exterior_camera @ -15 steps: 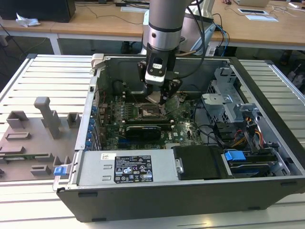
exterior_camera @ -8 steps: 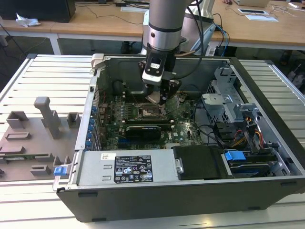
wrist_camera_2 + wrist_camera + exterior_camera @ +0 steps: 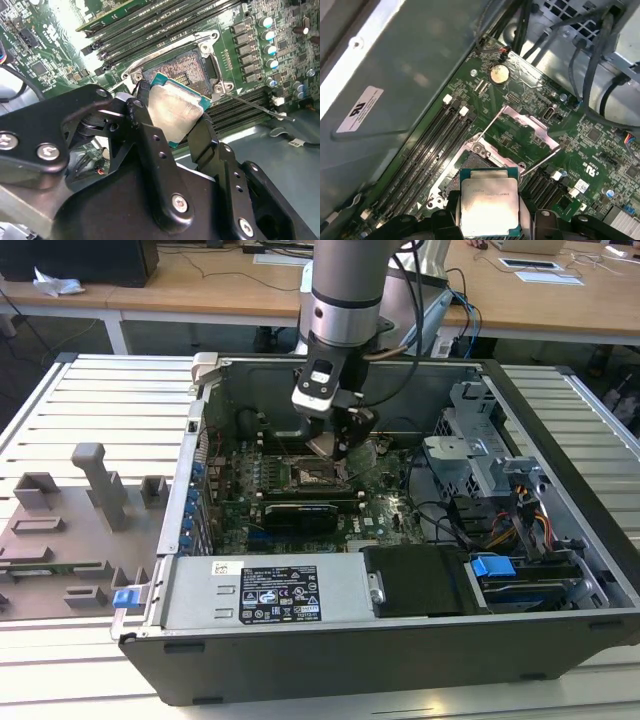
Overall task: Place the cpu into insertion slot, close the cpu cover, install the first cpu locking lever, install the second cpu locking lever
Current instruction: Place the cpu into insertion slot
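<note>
Exterior view: the arm reaches down into the open computer case (image 3: 330, 635), and the gripper (image 3: 335, 440) hangs above the green motherboard (image 3: 392, 512). We cannot make out the grasp from there.

Second wrist view: the jaws are clenched on the cpu (image 3: 175, 110), one black finger (image 3: 142, 117) on each of two opposite edges. The chip is tilted, silver top up. The insertion slot (image 3: 184, 75) lies just beyond the fingertips, open, with nothing in it (the chip is clear of it, not touching). A thin lever rod (image 3: 260, 107) sticks out to one side of the slot.

First wrist view: the cpu cover (image 3: 530, 124) stands swung up past the slot, farther from the jaws. Beyond it sits a coin battery (image 3: 499, 74). The long memory slots (image 3: 432, 145) run beside the slot.

Black memory slots lie near the gripper, and black cables (image 3: 592, 55) hang farther off, well apart from the jaws.
</note>
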Robot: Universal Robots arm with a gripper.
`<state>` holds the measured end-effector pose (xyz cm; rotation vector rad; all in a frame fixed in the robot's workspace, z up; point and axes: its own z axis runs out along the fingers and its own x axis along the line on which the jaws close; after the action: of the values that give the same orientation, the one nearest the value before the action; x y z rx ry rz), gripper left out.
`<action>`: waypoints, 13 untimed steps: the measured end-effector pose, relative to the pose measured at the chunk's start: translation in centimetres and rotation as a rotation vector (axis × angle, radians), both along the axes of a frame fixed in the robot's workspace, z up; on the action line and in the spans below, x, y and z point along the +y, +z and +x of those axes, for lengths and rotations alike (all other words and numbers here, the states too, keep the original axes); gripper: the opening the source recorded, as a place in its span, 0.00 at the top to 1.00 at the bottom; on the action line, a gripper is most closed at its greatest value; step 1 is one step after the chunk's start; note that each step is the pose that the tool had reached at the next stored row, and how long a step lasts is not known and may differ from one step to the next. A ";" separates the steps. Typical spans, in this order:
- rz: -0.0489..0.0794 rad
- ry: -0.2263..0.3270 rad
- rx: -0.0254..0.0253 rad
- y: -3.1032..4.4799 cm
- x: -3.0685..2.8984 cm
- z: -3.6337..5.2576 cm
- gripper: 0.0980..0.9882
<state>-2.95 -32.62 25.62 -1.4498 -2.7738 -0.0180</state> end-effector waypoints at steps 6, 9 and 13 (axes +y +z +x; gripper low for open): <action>-0.004 -0.120 -0.0003 -0.07 0.00 0.00 0.50; -0.014 -0.154 -0.0008 -0.07 0.00 0.00 0.50; -0.022 -0.204 -0.0008 -0.07 0.00 0.00 0.50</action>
<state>-2.95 -32.62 25.55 -1.7310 -2.6219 0.0096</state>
